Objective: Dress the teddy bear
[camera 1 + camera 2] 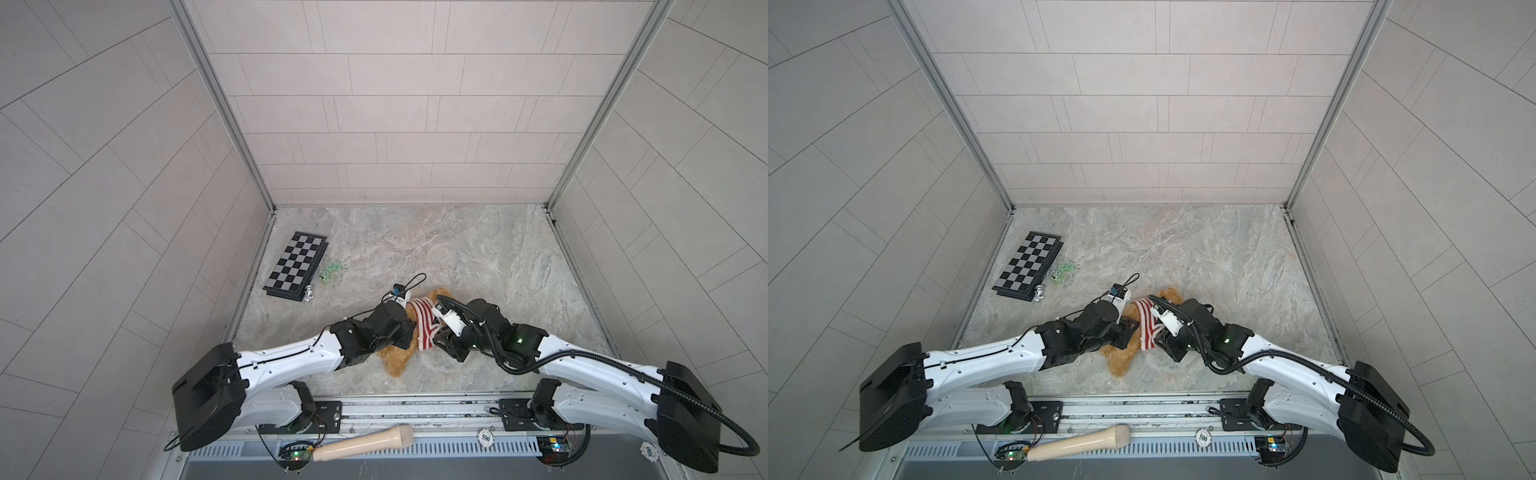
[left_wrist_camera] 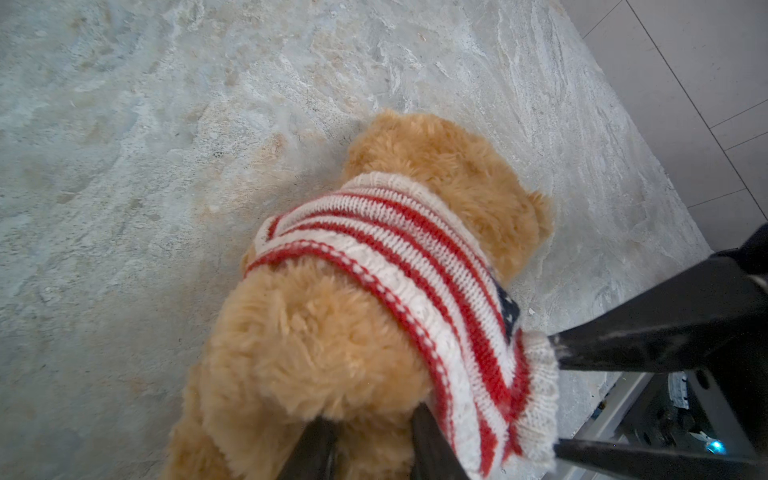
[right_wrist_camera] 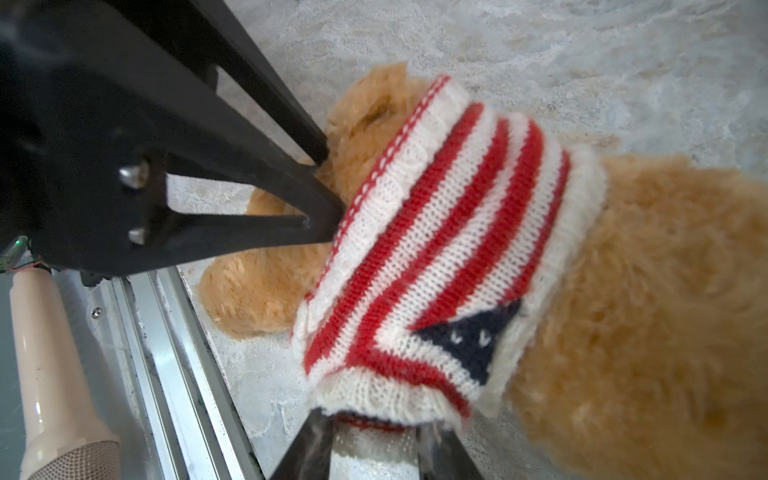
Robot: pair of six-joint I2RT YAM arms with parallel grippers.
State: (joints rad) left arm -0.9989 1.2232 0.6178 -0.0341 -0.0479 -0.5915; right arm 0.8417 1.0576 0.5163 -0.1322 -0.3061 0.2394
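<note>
Left fingers (image 2: 432, 451), nearly closed, pinch the teddy bear (image 2: 316, 340) beside the sweater (image 2: 399, 257) hem; right fingers (image 3: 301, 453) straddle its sleeve cuff, grip unclear. A loose hold may let the cuff ride up.

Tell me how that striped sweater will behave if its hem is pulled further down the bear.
The striped sweater looks like soft knit, so it probably stretches and bunches rather than sliding stiffly. Its fibres likely catch on the fluffy teddy bear, dragging the light toy along.

The teddy bear (image 1: 397, 363) lies on the counter (image 1: 478, 257), near the front; the chessboard (image 1: 297, 266) lies behind, to its left.
</note>
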